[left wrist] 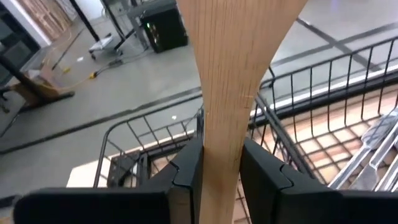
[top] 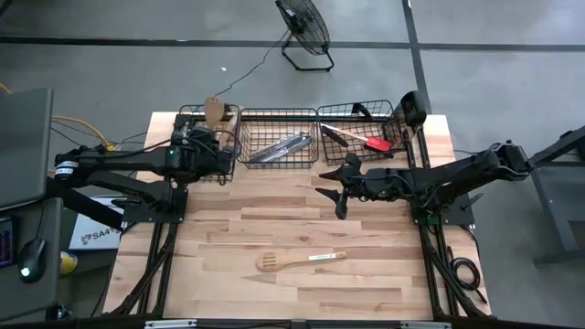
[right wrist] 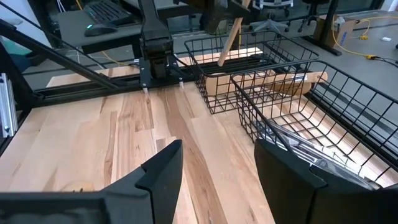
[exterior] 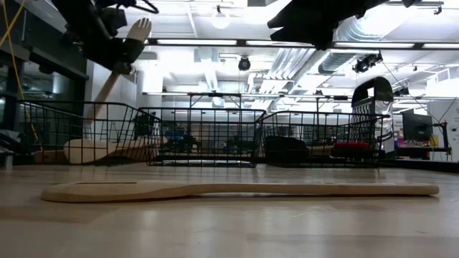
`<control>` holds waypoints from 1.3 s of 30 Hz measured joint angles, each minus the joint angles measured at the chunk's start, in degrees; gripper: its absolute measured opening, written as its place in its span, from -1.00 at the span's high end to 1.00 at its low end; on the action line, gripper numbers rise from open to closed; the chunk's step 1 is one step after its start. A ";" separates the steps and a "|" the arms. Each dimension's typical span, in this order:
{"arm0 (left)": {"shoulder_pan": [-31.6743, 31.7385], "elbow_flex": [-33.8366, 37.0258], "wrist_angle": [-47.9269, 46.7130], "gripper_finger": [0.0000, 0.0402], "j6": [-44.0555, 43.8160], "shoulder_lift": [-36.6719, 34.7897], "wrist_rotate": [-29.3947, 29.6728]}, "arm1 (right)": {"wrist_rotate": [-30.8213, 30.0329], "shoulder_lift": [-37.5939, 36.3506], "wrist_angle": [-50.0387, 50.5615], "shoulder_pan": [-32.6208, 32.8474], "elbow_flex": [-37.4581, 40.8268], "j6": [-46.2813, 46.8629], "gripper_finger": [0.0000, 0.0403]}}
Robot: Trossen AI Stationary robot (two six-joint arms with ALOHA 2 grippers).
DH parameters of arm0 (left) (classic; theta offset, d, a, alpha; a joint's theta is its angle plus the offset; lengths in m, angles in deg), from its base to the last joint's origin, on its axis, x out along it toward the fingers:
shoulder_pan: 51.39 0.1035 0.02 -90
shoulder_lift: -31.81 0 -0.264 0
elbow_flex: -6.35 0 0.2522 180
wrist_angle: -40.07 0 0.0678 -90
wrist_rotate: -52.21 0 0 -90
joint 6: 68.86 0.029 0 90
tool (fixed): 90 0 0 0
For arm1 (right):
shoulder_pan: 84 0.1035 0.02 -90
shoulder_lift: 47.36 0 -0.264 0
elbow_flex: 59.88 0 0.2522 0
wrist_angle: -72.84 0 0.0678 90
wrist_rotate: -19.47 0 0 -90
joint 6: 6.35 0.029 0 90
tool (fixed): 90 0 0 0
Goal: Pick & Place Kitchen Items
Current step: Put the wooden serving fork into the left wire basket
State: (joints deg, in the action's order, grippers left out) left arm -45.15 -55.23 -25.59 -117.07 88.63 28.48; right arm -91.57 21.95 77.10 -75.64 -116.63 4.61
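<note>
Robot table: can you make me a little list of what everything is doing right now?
left gripper: shut on wooden fork, held above the left basket
right gripper: open, empty, above the table
middle basket: silver cutlery
right basket: red-headed spatula
table front: slotted wooden spatula lying flat

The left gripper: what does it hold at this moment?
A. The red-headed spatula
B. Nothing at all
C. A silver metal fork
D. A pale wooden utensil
D: the left gripper is shut on the handle of a pale wooden utensil, held above the left wire basket, while the red-headed spatula lies in the right basket.
</note>
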 joint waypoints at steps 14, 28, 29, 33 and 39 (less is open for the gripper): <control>19.13 0.04 -2.09 0.63 6.73 1.89 -23.09 | -0.02 0.00 -0.15 -0.17 0.00 0.00 0.05; 26.44 0.02 -0.22 0.63 13.47 9.33 -27.55 | -0.04 0.00 -0.11 -0.22 0.00 0.00 0.05; 26.42 0.02 -0.18 0.63 13.48 9.89 -27.55 | -0.04 0.00 -0.12 -0.22 0.00 0.00 0.05; 26.42 0.02 -0.07 0.63 13.49 11.83 -27.45 | -0.02 0.00 -0.11 -0.22 0.00 0.00 0.05; 26.42 0.02 0.15 0.63 13.47 14.20 -27.37 | -0.04 0.00 -0.03 -0.22 0.00 0.90 0.05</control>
State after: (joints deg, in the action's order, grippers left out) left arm -18.73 -55.21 -25.44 -103.60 102.83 1.11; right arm -91.61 21.95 77.07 -75.86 -116.63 5.51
